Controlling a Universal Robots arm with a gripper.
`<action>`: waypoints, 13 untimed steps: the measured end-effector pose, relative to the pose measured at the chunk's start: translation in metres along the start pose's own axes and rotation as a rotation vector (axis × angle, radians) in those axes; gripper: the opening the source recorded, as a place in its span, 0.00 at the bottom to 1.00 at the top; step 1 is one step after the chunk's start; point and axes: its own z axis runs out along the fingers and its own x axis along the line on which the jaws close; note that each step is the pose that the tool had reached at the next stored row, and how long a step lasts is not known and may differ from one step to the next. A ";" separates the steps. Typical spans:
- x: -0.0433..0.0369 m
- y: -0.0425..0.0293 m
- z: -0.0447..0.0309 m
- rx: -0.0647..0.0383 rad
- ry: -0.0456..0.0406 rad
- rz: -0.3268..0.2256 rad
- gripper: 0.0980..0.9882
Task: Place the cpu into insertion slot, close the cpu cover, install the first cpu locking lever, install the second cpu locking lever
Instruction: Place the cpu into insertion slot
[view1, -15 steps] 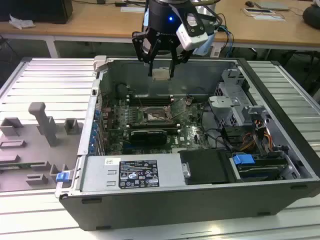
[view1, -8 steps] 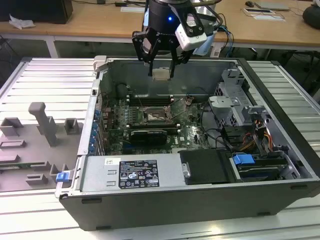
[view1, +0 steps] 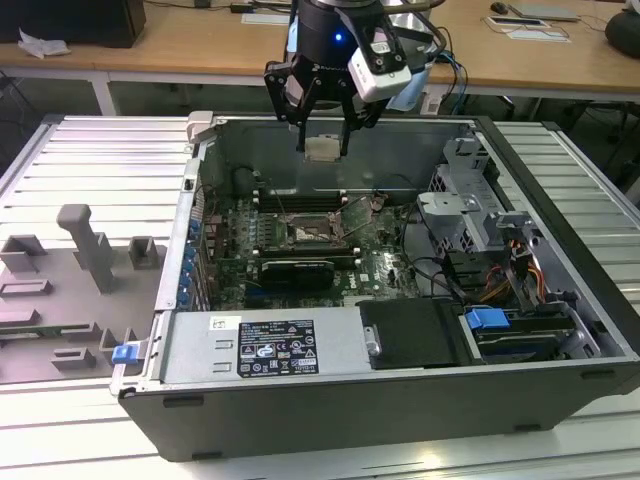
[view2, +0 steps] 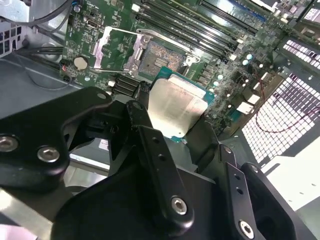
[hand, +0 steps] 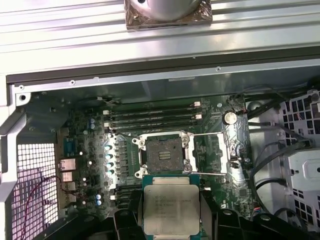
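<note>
— What is gripped by the gripper (view1: 322, 140)?

— The cpu (view1: 321, 150) is pinched between the two black fingers (view2: 150, 140). It is clamped at opposite edges. Its pale metal top is turned toward the cameras in both wrist views.

— Where is the cpu held?

— In the exterior view it is hung in the air above the open computer case (view1: 300, 400), near the far wall. It is kept well clear of the motherboard (view1: 385, 265) and is not yet seated.

— How is the insertion slot (hand: 163, 155) found?

— It is seen bare, with its field of contacts uncovered. The cpu cover (hand: 209, 152) is swung open and lies flat beside it, and green board can be seen through its cut-out centre. How the locking levers stand cannot be told for certain.

— What else is to be noted?

— Long memory slots (hand: 150, 117) are set just beside the slot. In the exterior view a wide black card (view1: 297, 270) is mounted on the nearer side of the slot. A grey fixture (view1: 80, 250) is placed on the slatted metal table (view1: 100, 150) at the exterior view's left, outside the case.
</note>
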 end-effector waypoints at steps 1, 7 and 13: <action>0.0000 0.0000 0.0000 0.000 -0.0003 0.004 0.50; 0.0000 0.0000 0.0000 -0.001 -0.0046 0.052 0.50; 0.0000 0.0000 0.0000 -0.001 -0.0066 0.074 0.50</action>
